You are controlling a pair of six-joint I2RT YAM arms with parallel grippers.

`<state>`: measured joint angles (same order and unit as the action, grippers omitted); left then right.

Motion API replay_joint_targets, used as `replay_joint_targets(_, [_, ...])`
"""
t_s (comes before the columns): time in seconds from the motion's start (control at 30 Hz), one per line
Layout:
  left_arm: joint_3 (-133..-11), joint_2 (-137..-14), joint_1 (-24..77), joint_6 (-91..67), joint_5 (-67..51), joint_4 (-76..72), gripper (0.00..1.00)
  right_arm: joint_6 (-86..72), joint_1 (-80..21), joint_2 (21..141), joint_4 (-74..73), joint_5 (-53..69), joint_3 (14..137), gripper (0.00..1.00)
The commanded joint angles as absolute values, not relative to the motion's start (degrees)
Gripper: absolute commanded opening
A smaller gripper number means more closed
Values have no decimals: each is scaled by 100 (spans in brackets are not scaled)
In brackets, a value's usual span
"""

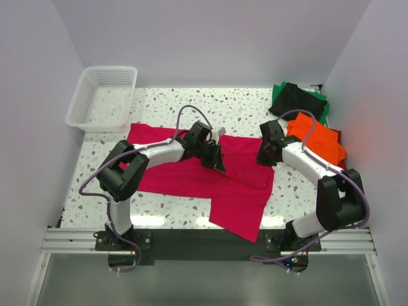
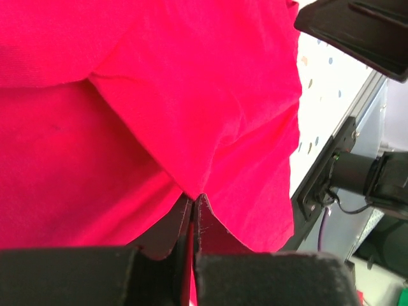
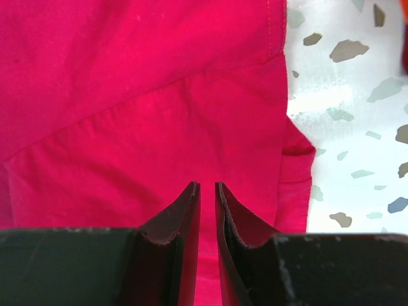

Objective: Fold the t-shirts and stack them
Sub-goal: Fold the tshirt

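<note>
A crimson-pink t-shirt [image 1: 191, 175] lies spread over the middle of the speckled table [image 1: 242, 105], one part hanging toward the near edge. My left gripper [image 1: 217, 162] is shut on a pinched fold of this shirt [image 2: 191, 95], and the cloth tents up from its fingertips [image 2: 193, 196]. My right gripper [image 1: 264, 156] sits at the shirt's right edge. Its jaws [image 3: 207, 185] stand a narrow gap apart, tips down over the pink cloth [image 3: 140, 115], next to a sleeve hem [image 3: 296, 153]. At the back right lie an orange t-shirt [image 1: 315, 137], a black one [image 1: 293, 99] and a green one [image 1: 323, 108].
A white mesh basket [image 1: 78, 105] stands at the back left corner. White walls close in the table on the left, back and right. The arms' base rail [image 1: 204, 241] runs along the near edge. The pile of shirts lies close to the right arm's elbow.
</note>
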<state>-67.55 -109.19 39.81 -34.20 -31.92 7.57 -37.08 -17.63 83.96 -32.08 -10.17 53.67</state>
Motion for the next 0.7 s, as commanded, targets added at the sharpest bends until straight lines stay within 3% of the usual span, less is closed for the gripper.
replay_joint_targets(0.0, [-7057,-10828,3990,-3120,-3200,1405,18,-3700,-1802,8587,-3138,-853,5458,19])
replay_joint_targets(0.13, [-7294,-11064,3999,-3155,-1972,2466,36,-3674,-1811,8648,-3155,-853,5414,19])
replay_joint_targets(0.4, [-7382,-11092,3990,-3243,-933,2461,38,-3656,-1811,8973,-3164,-1370,5650,19])
replay_joint_targets(0.5, [-7803,-11057,3973,-3226,-99,2785,38,-3630,-1811,9052,-3164,-1721,5949,25])
replay_joint_targets(0.53, [-8040,-11065,3955,-3226,277,2986,38,-3569,-1811,9096,-3147,-1766,6046,34])
replay_joint_targets(0.67, [-8411,-11048,3718,-3261,773,3304,39,-3489,-1810,9333,-3208,-2021,6582,46])
